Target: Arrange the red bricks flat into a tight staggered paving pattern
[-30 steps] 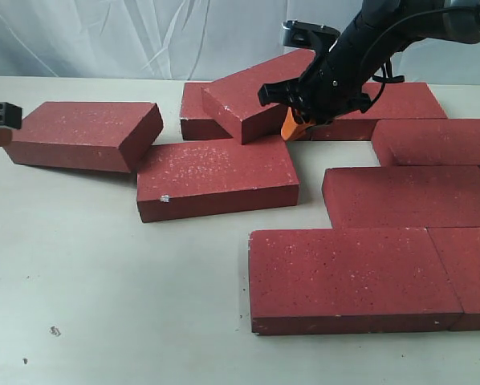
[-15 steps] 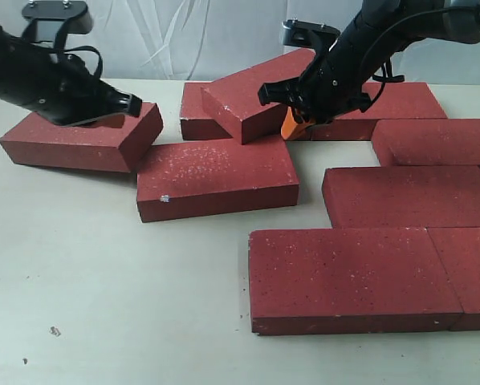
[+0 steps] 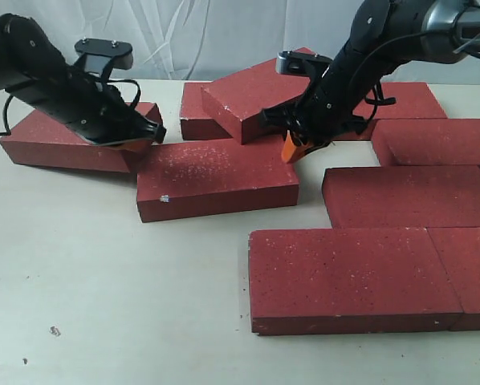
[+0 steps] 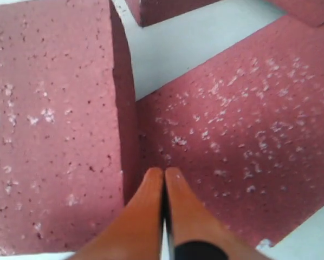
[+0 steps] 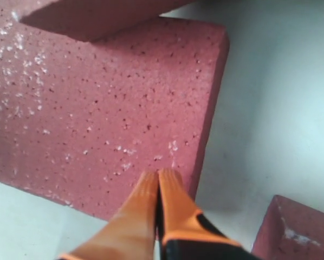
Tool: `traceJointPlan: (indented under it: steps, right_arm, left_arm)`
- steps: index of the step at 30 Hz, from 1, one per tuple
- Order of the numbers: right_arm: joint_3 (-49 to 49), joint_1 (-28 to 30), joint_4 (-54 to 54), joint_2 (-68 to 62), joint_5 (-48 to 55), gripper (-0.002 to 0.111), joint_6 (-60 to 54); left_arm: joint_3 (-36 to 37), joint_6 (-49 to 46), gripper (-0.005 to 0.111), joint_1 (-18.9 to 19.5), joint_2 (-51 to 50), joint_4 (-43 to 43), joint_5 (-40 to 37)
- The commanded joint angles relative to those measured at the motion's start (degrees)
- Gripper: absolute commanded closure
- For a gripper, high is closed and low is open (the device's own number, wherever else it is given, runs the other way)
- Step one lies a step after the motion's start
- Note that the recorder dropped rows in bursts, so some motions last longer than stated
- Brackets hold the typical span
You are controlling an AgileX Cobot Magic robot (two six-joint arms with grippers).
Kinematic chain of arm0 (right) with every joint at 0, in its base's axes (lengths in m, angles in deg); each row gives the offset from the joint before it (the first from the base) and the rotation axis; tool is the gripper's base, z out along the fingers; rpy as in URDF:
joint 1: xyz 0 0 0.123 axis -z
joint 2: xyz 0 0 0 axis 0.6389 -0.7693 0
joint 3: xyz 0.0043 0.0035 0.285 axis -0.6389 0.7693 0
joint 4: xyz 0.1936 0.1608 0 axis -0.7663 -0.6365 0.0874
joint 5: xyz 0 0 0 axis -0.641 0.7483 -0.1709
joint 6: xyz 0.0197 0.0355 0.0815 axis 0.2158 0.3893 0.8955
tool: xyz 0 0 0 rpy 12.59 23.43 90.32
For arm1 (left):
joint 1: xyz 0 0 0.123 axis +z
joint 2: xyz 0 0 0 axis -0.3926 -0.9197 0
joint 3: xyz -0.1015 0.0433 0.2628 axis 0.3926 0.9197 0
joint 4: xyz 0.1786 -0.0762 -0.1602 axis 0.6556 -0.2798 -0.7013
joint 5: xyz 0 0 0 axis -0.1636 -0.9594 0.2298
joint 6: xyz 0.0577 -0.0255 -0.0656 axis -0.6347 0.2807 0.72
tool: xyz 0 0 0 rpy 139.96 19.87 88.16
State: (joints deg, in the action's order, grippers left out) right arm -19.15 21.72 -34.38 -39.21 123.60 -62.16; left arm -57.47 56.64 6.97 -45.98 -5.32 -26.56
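Dark-red, white-flecked red bricks (image 3: 352,277) lie across a pale counter (image 3: 111,305). Several sit flat and close together on the right. A central brick (image 3: 216,176) lies flat, with a tilted brick (image 3: 248,96) propped on another behind it. A left brick (image 3: 31,138) touches the central one. A wrinkled white curtain (image 3: 184,32) hangs behind.

The left gripper (image 3: 150,138), jaws pressed together and empty, points at the seam between the left and central bricks. The right gripper (image 3: 292,149), jaws also pressed together, sits at the central brick's far right corner.

A second ago the left arm was barely in frame; it has since swept in over the left brick. The right gripper has dipped lower.
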Motion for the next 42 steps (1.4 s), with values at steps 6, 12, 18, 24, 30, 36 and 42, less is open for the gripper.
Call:
traceJointPlan:
  steps: [6,12,18,24,30,36,42]
  right_arm:
    - [0.2,0.2,0.0,0.1,0.4,0.109,-0.4]
    - [0.2,0.2,0.0,0.1,0.4,0.109,-0.4]
    - [0.2,0.2,0.0,0.1,0.3,0.109,-0.4]
    - [0.2,0.2,0.0,0.1,0.2,0.109,-0.4]
    - [0.2,0.3,-1.8,0.1,-1.2,0.109,-0.4]
    - [0.2,0.4,-2.7,0.3,-2.1,0.109,-0.4]
    - [0.1,0.4,-2.4,2.5,-2.8,0.109,-0.4]
  left_arm:
    - [-0.5,2.0,0.107,2.1,-1.1,5.9,0.4]
    - [-0.5,2.6,0.107,4.8,-1.1,6.2,-1.4]
    - [-0.5,2.2,0.107,4.7,-1.4,4.7,-3.8]
    - [-0.4,1.3,0.107,2.3,-4.5,4.2,-6.9]
    - [-0.5,-0.2,0.107,0.0,-7.3,2.7,-0.3]
    - [-0.7,-4.5,0.107,0.0,-9.3,-6.9,2.7]
    - [-0.7,-12.6,0.107,0.0,-9.3,-17.4,6.1]
